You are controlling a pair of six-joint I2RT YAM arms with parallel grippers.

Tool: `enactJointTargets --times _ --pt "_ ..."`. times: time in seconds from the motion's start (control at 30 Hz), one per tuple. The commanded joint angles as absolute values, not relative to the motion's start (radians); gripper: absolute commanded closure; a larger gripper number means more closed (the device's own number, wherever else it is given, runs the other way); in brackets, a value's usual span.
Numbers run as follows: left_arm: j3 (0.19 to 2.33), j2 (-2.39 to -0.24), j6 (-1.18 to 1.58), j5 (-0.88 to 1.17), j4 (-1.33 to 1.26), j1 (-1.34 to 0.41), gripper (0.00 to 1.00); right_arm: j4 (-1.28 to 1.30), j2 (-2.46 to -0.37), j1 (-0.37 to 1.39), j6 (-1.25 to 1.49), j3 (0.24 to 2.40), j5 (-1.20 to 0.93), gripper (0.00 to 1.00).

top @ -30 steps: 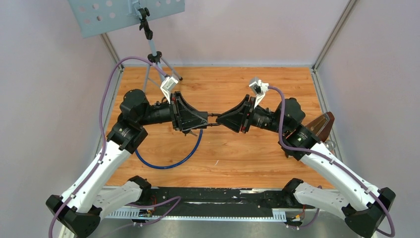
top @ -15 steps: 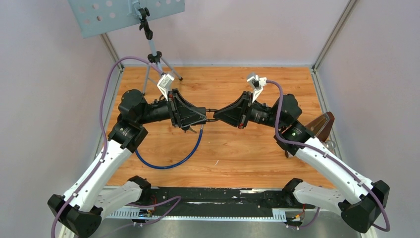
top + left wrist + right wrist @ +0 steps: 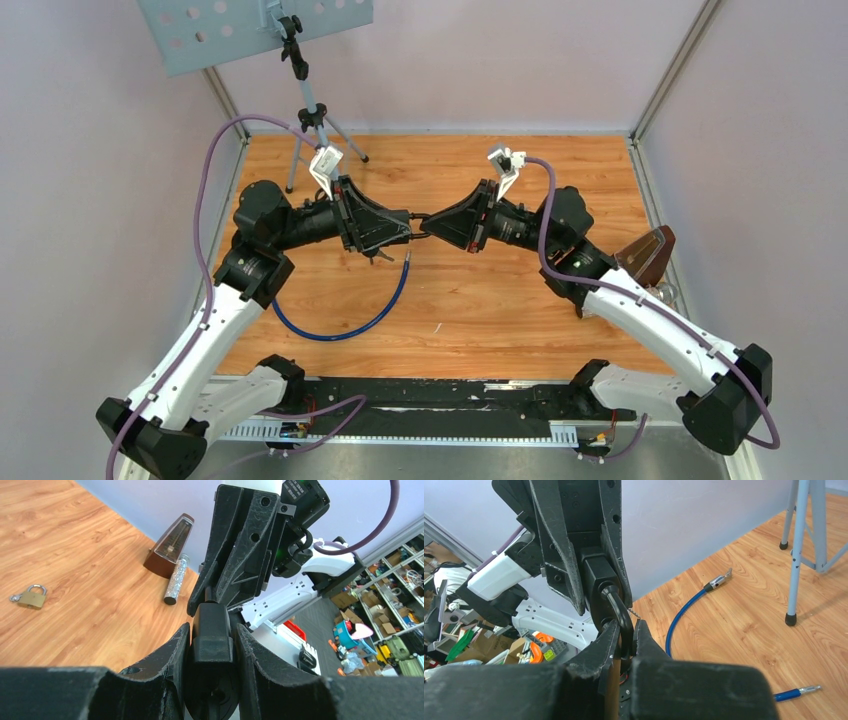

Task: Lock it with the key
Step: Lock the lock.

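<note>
A black lock hangs in the air between both arms above the wooden table. My left gripper is shut on its boxy body, one finger on each side. My right gripper is shut on the lock's curved black shackle. From above, the left gripper and right gripper meet tip to tip over the table's middle. A small toothed metal tip, apparently the key, shows just beside the shackle; the rest of it is hidden.
A blue cable with a metal end curves on the table below the left arm. A brass padlock, a brown metronome and a glittery tube lie to the right. A music stand is at the back left.
My right gripper has closed on the shackle. Both grippers, still joined at the lock, have shifted toward the back of the table and slightly left.
</note>
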State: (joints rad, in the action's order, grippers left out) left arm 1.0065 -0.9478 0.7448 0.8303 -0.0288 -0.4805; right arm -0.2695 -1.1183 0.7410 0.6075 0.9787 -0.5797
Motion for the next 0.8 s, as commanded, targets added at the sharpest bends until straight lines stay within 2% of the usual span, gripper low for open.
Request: enactJointTargets --times 0.0,0.37,0.77 --pt "0.986 -1.007 0.754 0.887 -0.115 -0.550 1.00 -0.428 -1.178 0.873 0.637 1.017 -0.604 1.00" --pt "0.958 -1.043 0.701 0.835 -0.046 -0.587 1.00 -0.583 -1.181 0.935 0.671 0.973 -0.574 1.00" --pt "0.983 -1.097 0.712 0.799 -0.118 -0.604 1.00 -0.636 -1.213 1.037 0.682 0.946 -0.554 1.00"
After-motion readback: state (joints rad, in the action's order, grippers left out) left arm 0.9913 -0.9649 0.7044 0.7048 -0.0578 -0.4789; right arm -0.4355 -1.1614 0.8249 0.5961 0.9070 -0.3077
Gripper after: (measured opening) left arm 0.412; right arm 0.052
